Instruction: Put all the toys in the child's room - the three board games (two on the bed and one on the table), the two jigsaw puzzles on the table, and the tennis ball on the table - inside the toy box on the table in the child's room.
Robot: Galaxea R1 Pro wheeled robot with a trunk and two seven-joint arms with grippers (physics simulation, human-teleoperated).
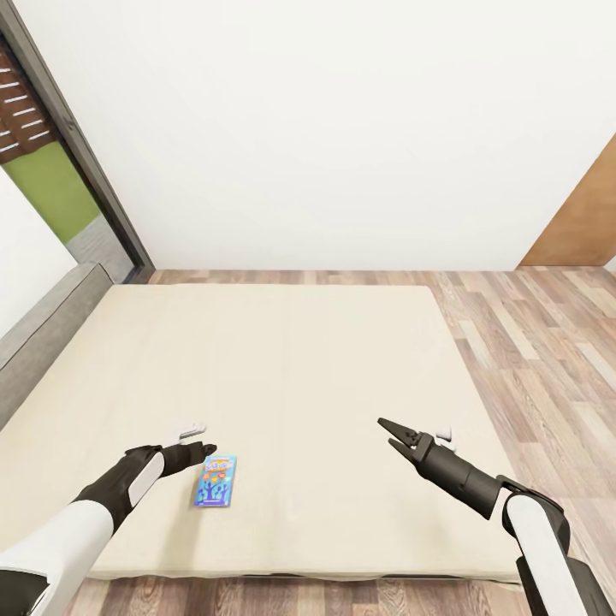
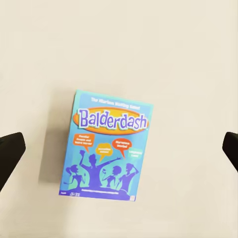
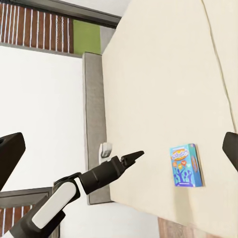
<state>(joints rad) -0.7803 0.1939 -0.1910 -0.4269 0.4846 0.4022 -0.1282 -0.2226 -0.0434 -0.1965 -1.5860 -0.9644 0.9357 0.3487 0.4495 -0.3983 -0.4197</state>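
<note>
A small blue board game [image 1: 215, 481] with Balderdash lettering lies flat on the beige mattress of the bed [image 1: 291, 359], near its front edge. My left gripper [image 1: 201, 450] hovers just above and beside it. In the left wrist view the box [image 2: 106, 145] sits between the two widely parted fingertips [image 2: 10, 154], with the gripper [image 2: 119, 151] open and apart from it. My right gripper [image 1: 393, 434] hangs open over the mattress further right, holding nothing. From the right wrist view the blue box [image 3: 186, 165] and my left arm [image 3: 99, 174] show across the bed.
A grey headboard [image 1: 47, 321] runs along the bed's left side under a dark-framed window [image 1: 81, 154]. Wood plank floor [image 1: 547, 359] lies right of the bed and along its front edge. A brown door [image 1: 582, 222] stands at the far right against the white wall.
</note>
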